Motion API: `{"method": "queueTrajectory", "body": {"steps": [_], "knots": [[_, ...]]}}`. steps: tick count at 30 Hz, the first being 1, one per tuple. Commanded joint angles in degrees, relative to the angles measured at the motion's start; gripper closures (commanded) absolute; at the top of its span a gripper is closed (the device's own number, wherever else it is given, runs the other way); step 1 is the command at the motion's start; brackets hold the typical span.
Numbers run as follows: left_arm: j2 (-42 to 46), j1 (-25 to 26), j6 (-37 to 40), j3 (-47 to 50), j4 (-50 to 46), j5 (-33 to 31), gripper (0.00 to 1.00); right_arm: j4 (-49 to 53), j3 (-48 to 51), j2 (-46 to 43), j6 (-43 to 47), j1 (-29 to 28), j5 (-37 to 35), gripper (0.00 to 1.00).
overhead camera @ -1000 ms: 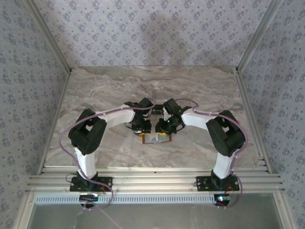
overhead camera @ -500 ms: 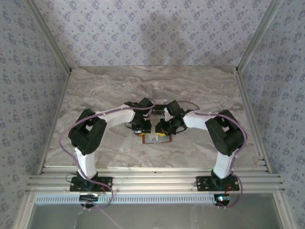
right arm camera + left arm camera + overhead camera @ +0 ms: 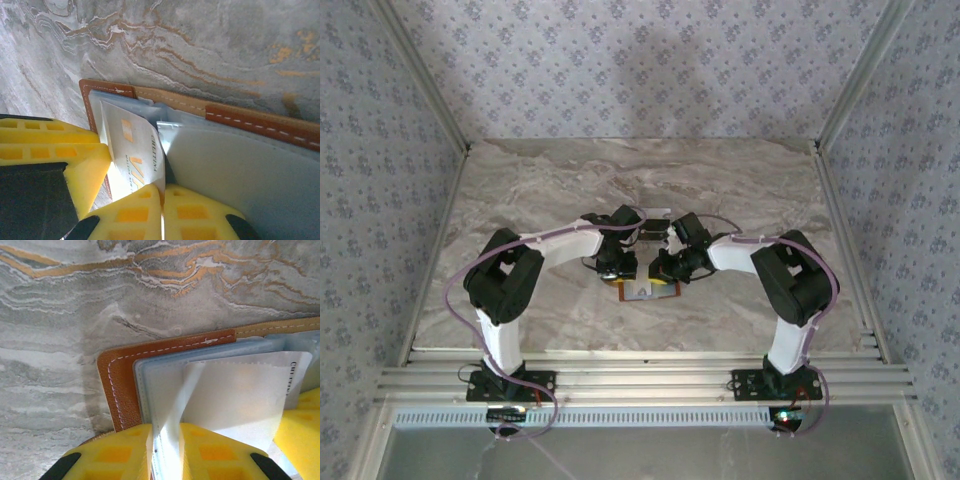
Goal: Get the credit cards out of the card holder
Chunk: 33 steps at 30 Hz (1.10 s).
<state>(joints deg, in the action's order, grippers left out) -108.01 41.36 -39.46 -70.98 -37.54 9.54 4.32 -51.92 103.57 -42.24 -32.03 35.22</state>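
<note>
Marbled tabletop (image 3: 520, 200), with card holder (image 3: 117, 385) open mid-surface. Pinching its pale inner leaf (image 3: 167, 390) with left hand (image 3: 167, 450), right hand (image 3: 161, 210) pressed together on whitish credit card (image 3: 132, 150). Extraction seemingly begun; next, pull card straight out, holder pinned.

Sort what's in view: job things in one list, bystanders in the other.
Job: card holder, lying open; white printed card; left gripper, pinching a holder page; right gripper, shut on the card.
Lying about: marble table; faint clear tray beyond the grippers.
</note>
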Motion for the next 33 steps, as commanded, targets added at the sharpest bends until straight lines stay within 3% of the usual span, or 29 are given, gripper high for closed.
{"method": "queueTrajectory", "body": {"steps": [1, 28, 33], "knots": [[-0.2, 0.2, 0.8, 1.9, -2.7, -1.4, 0.79, 2.6, 1.5, -1.4, 0.7, 1.2, -3.3, 0.92], [2.8, -1.4, 1.6, 4.1, -3.2, -2.5, 0.79, 14.1, 0.4, -13.8, 5.7, 4.3, -8.2, 1.0], [3.6, -1.7, 1.8, 4.6, -3.2, -2.6, 0.79, 18.0, -2.6, -15.4, 10.5, 4.9, -9.8, 1.0]]}}
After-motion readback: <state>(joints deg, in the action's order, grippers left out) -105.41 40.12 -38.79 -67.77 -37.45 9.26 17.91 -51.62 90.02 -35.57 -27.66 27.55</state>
